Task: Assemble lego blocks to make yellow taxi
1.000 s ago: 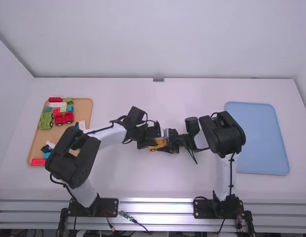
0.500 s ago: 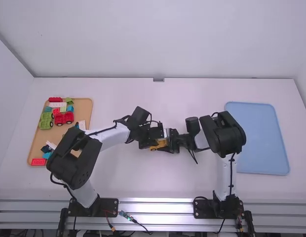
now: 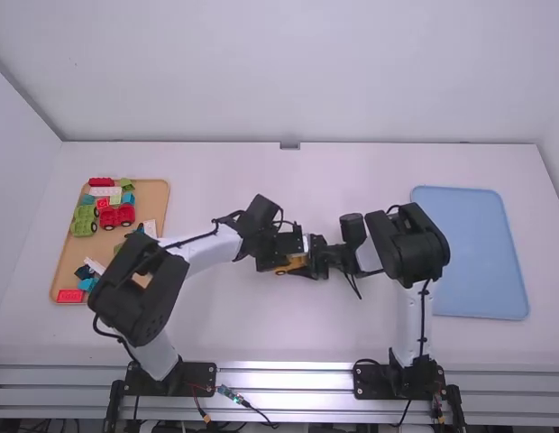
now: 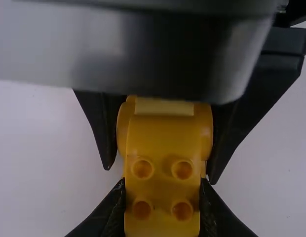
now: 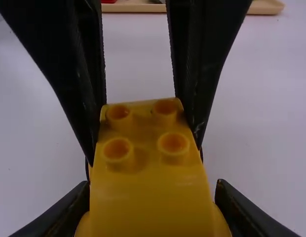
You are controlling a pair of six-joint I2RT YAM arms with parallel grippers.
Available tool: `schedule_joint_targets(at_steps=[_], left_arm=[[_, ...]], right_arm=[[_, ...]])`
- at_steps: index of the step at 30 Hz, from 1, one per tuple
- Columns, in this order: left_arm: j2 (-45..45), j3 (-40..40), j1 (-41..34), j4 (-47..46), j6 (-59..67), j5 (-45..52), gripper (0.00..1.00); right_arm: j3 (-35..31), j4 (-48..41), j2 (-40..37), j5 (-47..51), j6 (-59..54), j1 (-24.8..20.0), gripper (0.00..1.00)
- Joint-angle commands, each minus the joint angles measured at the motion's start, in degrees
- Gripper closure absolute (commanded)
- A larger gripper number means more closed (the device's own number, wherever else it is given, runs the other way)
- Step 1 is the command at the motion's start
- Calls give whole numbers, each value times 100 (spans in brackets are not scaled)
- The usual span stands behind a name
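Yellow-loaded on both sides: clasps a four-stud toy car base [image 5: 148,197] by its studded end in the left gripper [image 3: 288,262], and by its rounded fenders in the right gripper [image 3: 309,261]. Meets nose to nose, with the car base directly between the two. Well off to the left of the left gripper, see a tan tray [image 3: 155,203] bearing a red wheeled toy base [image 3: 123,215] beside a green one [image 3: 84,222]; well to the right of the right gripper, find a light blue tray [image 3: 469,253]
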Motion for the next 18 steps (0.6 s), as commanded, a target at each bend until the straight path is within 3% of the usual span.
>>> schedule_joint_targets(at_steps=[1,13,14,16,18], left_arm=[[341,-52,-332,-83,-94,-256,98],[339,-24,-271,140,-94,63,98],[339,-20,-271,153,-101,48,96],[339,-20,-271,168,-116,44,81],[339,-20,-271,186,-111,44,77]], right_arm=[[-17,-79,90,254,125,85,63],[-17,-81,90,251,125,85,63],[-17,-81,90,251,125,87,63],[-17,-81,90,251,125,87,62],[-17,-81,90,254,125,85,62]])
